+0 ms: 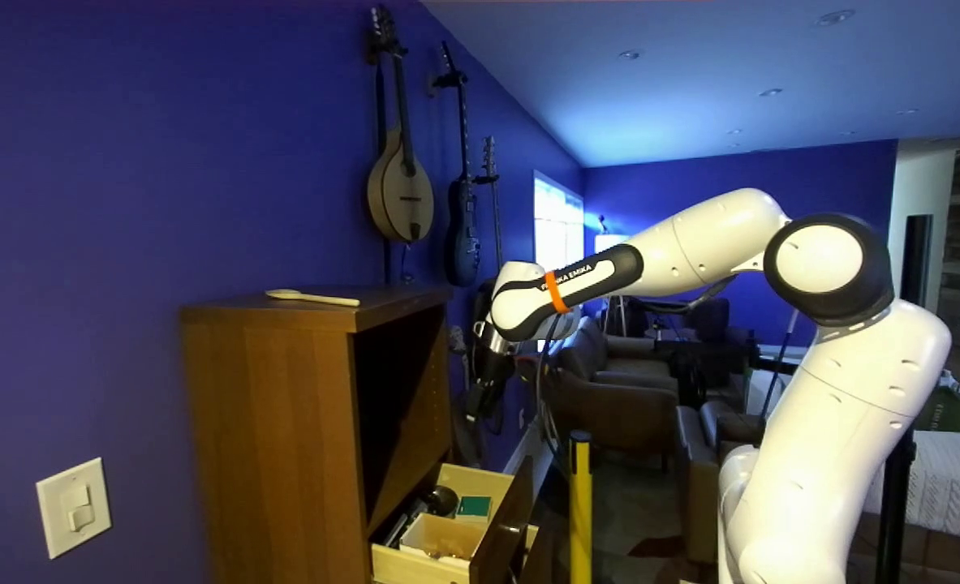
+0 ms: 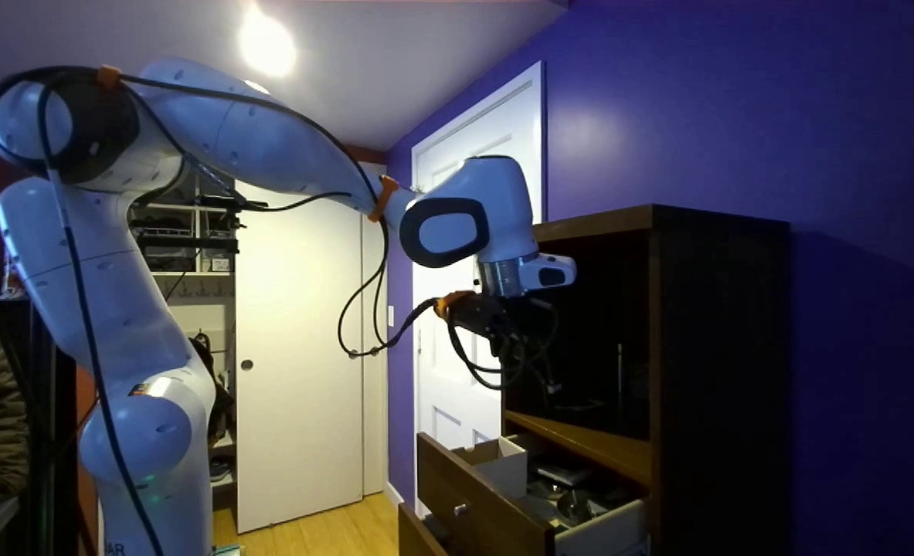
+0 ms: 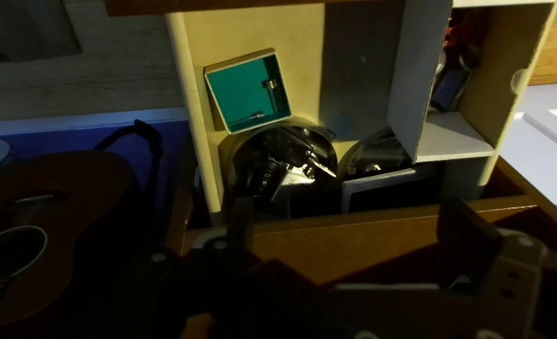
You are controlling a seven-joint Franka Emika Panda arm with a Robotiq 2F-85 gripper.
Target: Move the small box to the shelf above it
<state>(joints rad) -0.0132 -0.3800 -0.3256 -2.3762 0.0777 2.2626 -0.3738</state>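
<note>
we see the fingers [image 3: 467, 235] standing wide apart in the wrist view. in both exterior views they hang higher than the open drawer [image 2: 603, 533] of the cabinet [image 1: 277, 422]. we find the box [image 2: 503, 469] in that drawer, lower than the fingers and, in the wrist view, past the tip of the right-hand one; it is open, and in it we see something red [image 3: 464, 33] beside darker bits [image 3: 450, 88] we cannot name. the shelf [image 3: 316, 249] runs across the gap between the fingers in the wrist view, lower than they are. past the left-hand tip we make out a tray [image 3: 243, 92] lined in green, and nearer to the fingers a dark round thing [image 3: 269, 150] we cannot name. a guitar [image 3: 94, 202] shows to their left. higher than the fingers, a spoon [image 1: 313, 298] lies atop the cabinet.
</note>
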